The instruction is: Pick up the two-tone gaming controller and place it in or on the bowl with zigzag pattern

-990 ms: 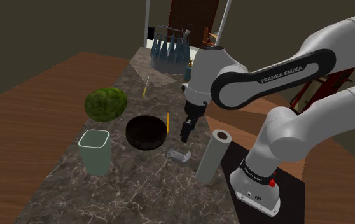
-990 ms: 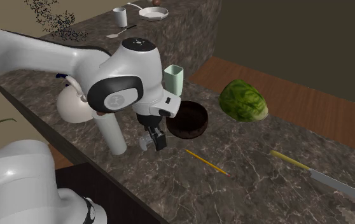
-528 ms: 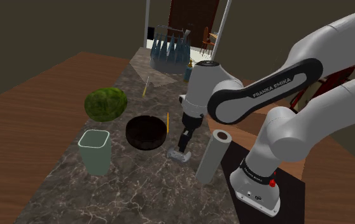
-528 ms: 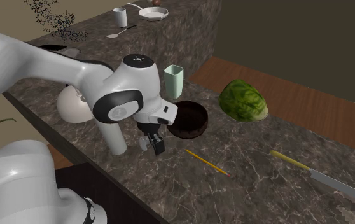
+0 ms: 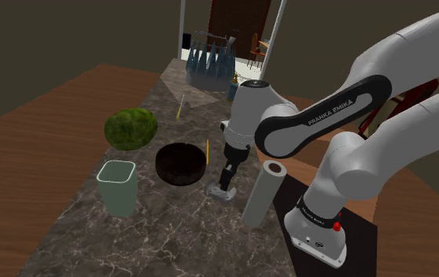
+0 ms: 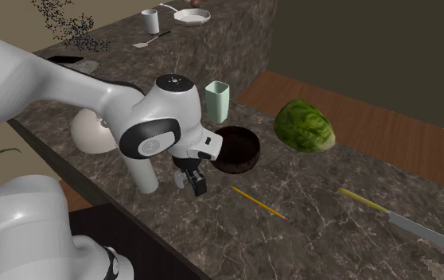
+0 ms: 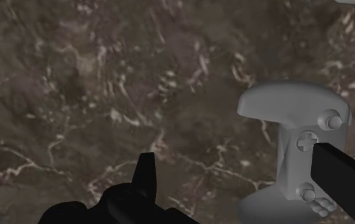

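Observation:
The game controller [image 7: 294, 146] is plain pale grey, with a D-pad and small buttons, and lies flat on the dark marble counter [image 7: 106, 95]. My black gripper [image 7: 233, 159] stands open just above it, one finger [image 7: 345, 181] overlapping the controller's edge, the other finger [image 7: 146, 181] well off to the side over bare stone. In the shoulder view the gripper [image 5: 227, 179] hangs right over the controller [image 5: 222, 192], close beside the dark round bowl [image 5: 181, 163]. From the second exterior view the gripper [image 6: 196, 181] is low by the bowl [image 6: 239, 149]. No zigzag shows on the bowl.
A pale green cup [image 5: 117, 187], a green melon-like lump [image 5: 130, 127] and an orange pencil [image 5: 208, 151] surround the bowl. A grey upright roll [image 5: 262, 193] stands close to the arm. A yellow-handled knife [image 6: 427, 235] and a white rounded vessel [image 6: 91, 131] lie further off.
The arm has dropped and shifted toward the controller; the gripper went from hanging beside the bowl to low over the controller. The fingers stayed open.

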Robot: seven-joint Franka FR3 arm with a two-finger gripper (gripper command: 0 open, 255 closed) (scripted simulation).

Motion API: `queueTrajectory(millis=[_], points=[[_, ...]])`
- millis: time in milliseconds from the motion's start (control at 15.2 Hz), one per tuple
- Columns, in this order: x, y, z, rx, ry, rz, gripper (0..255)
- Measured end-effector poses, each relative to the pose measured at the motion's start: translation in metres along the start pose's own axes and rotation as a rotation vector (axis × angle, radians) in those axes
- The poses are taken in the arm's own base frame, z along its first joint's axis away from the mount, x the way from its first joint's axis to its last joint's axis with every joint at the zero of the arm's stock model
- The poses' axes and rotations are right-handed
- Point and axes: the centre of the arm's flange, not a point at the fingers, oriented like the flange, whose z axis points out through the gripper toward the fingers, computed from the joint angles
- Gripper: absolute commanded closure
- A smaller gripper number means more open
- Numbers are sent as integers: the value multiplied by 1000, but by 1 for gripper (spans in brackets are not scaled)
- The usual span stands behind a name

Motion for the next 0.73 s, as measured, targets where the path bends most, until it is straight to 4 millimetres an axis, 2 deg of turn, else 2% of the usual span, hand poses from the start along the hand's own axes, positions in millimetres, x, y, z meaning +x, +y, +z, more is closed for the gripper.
queueTrajectory(millis=[66,660,726], points=[[0,0,0,0,0,0,255],[0,0,0,0,0,0,255],[0,0,0,0,0,0,0]])
